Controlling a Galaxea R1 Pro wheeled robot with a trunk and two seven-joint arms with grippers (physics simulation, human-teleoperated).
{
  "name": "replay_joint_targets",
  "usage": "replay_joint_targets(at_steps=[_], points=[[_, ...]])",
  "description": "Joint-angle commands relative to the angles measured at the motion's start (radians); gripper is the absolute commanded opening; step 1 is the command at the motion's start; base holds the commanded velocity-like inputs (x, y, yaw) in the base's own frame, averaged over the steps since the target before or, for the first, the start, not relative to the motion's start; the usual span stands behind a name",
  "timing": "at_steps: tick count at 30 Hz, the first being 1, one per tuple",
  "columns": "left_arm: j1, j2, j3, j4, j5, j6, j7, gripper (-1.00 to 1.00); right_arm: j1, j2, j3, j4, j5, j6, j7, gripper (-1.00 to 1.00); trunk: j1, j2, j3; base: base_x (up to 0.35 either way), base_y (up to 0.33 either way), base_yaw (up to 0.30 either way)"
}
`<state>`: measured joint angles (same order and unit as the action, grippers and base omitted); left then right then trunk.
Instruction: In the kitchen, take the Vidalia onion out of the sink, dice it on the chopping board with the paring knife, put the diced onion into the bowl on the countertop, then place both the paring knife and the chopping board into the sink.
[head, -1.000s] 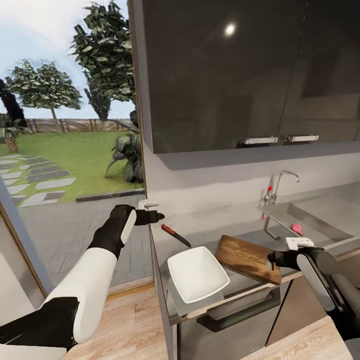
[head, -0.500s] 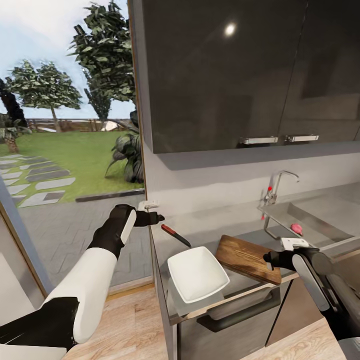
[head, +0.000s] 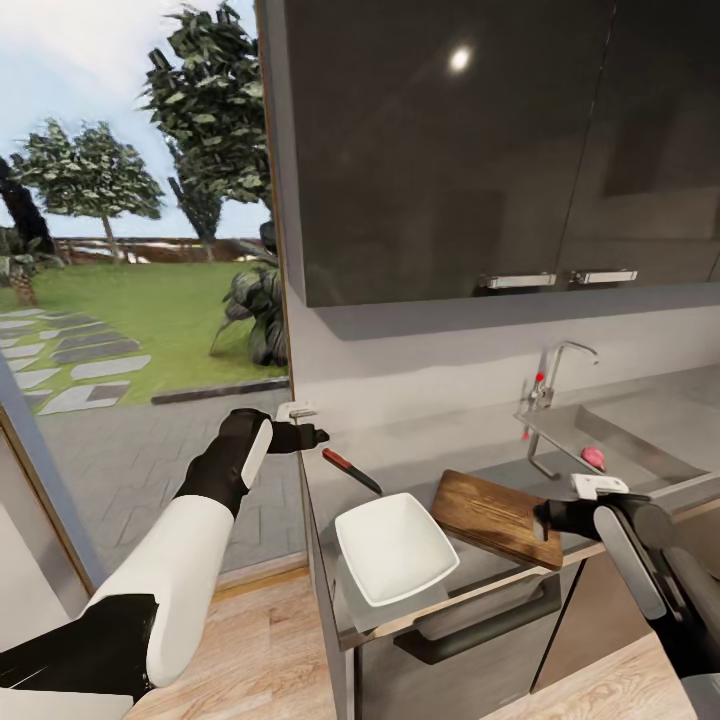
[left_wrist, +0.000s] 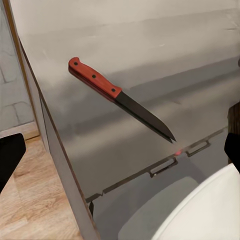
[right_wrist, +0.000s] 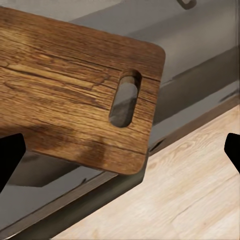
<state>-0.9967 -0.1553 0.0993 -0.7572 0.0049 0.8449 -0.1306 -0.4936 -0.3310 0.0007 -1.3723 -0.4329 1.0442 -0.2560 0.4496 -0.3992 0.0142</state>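
Leftmost, the left gripper (head: 318, 434) hovers released beside the paring knife (head: 351, 470), whose blade points toward the bowl (head: 395, 548). Next, the chopping board (head: 497, 517) lies diagonally, its slot end overhanging the countertop (head: 440, 450) near the unclenched right gripper (head: 541, 519).

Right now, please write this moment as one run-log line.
left gripper: near paring knife | right gripper: open, at chopping board | Vidalia onion: in sink | bowl: empty
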Motion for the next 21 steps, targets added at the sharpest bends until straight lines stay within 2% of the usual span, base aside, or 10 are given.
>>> replay_joint_targets(at_steps=[1, 15, 21], points=[[0.0, -0.001, 0.005, -0.001, 0.0, 0.005, -0.003, 1.0, 0.0, 0.0, -0.003, -0.001, -0.011, 0.003, -0.009, 1.0, 0.0, -0.001, -0.001, 0.0, 0.0, 0.0], [0.0, -0.001, 0.005, -0.001, 0.0, 0.005, -0.003, 1.0, 0.0, 0.0, -0.059, -0.001, -0.012, 0.0, -0.008, 1.0, 0.0, -0.001, -0.001, 0.0, 0.0, 0.0], [0.0, -0.001, 0.005, -0.001, 0.0, 0.005, -0.003, 1.0, 0.0, 0.0, -0.123, -0.001, -0.012, -0.002, -0.005, 1.0, 0.0, -0.001, -0.001, 0.0, 0.0, 0.0]])
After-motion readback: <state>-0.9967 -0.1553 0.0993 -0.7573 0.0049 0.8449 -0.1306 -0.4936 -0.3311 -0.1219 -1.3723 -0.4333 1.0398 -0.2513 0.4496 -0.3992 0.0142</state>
